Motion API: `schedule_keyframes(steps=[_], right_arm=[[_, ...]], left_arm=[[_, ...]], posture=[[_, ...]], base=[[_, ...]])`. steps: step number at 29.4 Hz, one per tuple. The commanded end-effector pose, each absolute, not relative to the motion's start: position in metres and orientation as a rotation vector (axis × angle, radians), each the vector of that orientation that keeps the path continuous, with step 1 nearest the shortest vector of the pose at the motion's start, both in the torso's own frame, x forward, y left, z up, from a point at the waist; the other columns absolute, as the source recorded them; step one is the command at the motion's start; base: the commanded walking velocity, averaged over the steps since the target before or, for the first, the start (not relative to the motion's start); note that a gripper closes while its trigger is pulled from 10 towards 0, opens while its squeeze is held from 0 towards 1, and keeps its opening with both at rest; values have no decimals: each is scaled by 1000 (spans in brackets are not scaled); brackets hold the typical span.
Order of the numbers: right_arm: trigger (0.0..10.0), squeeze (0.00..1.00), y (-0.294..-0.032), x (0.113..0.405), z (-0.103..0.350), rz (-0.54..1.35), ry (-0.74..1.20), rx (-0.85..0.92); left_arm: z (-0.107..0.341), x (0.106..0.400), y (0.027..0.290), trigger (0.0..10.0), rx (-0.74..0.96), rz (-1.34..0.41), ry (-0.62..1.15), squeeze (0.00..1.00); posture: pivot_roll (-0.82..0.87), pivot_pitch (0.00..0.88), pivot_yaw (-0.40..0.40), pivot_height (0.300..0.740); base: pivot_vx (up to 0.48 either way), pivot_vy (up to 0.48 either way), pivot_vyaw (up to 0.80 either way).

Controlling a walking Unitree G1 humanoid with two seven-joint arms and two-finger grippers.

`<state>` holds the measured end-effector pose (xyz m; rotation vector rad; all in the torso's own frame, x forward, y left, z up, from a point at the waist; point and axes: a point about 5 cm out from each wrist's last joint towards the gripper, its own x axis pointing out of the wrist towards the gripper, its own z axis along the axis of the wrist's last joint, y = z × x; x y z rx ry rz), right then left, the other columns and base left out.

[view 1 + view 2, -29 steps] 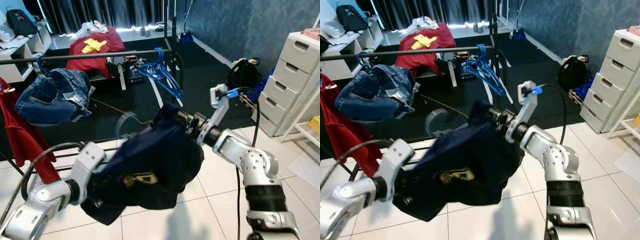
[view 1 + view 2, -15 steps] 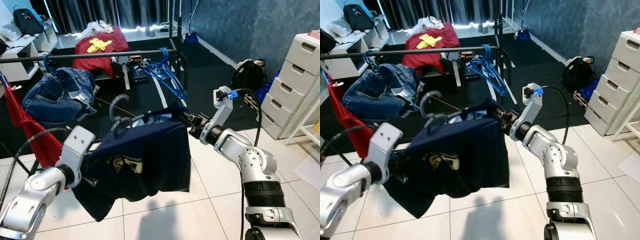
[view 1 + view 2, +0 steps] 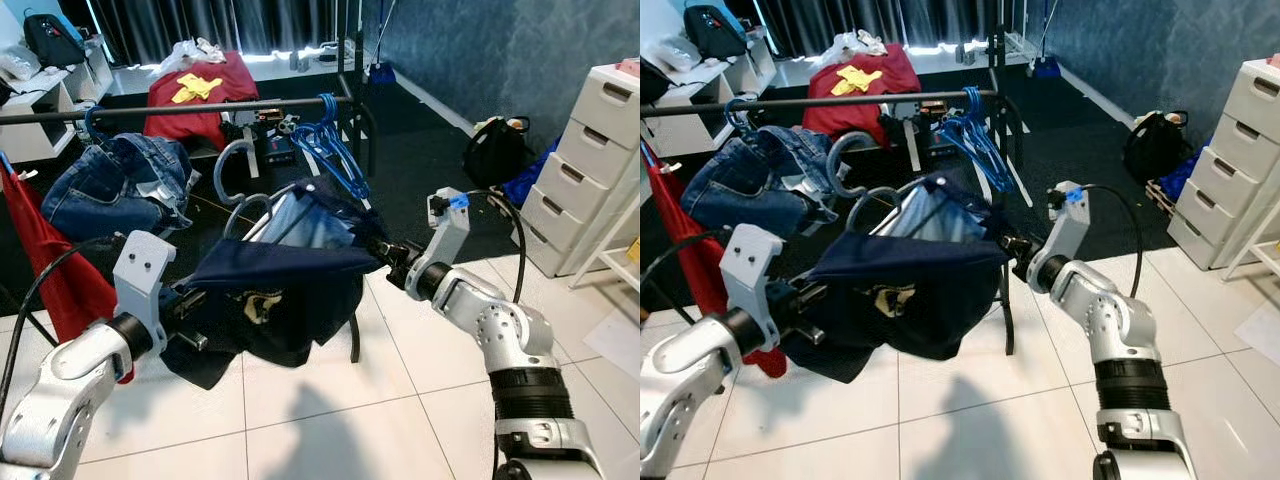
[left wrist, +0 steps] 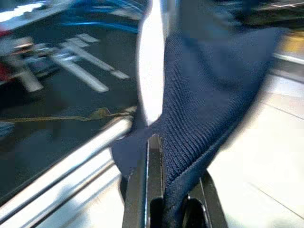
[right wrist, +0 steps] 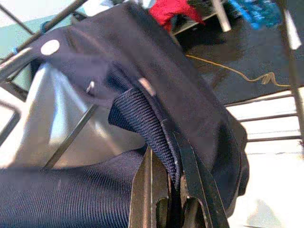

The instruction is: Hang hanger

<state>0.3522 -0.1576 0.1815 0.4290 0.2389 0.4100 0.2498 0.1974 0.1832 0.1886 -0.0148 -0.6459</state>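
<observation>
A dark navy garment (image 3: 290, 275) with a light lining hangs on a grey hanger whose hook (image 3: 232, 165) points up, just below and in front of the black clothes rail (image 3: 200, 108). My left gripper (image 3: 186, 318) is shut on the garment's lower left edge, seen as navy knit (image 4: 213, 95) between its fingers. My right gripper (image 3: 384, 256) is shut on the ribbed hem (image 5: 142, 118) at the garment's right side. On the rail hang a pair of jeans (image 3: 120, 185), a red garment (image 3: 50, 270) and several blue hangers (image 3: 330, 145).
A white drawer unit (image 3: 590, 150) stands at the right, with a black backpack (image 3: 490, 150) on the dark carpet beside it. Behind the rail is a bench under a red cloth (image 3: 195, 95). A white shelf (image 3: 40, 110) is at the far left.
The left gripper has raised its side of the navy garment and the right gripper has lowered its side, and they have carried it toward the rail. It now lies flatter, the lining shows, and the hanger hook stands higher, near the rail.
</observation>
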Motion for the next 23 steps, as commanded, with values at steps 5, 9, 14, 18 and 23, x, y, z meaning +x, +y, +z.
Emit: schedule_keyframes(steps=[5, 9, 14, 18, 23], right_arm=[[0, 0, -171, 359, 189, 317, 157, 418], [0, 0, -174, 361, 199, 295, 88, 433], [0, 0, -175, 362, 202, 285, 64, 440], [0, 0, -179, 363, 203, 271, 60, 430], [0, 0, -178, 359, 188, 277, 140, 386]], left_arm=[[167, 205, 187, 10000, 295, -1055, 216, 0], [144, 184, 195, 10000, 388, -1164, 457, 0], [140, 189, 201, 10000, 426, -1128, 466, 0], [144, 193, 205, 10000, 453, -1102, 441, 0], [160, 204, 208, 10000, 447, -1020, 303, 0]], posture=[[-68, 37, 7, 740], [-66, 33, 11, 740], [-71, 32, 11, 740], [-74, 33, 13, 740], [-74, 36, 12, 740]], base=[[0, 0, 0], [0, 0, 0], [0, 0, 0], [0, 0, 0], [0, 0, 0]])
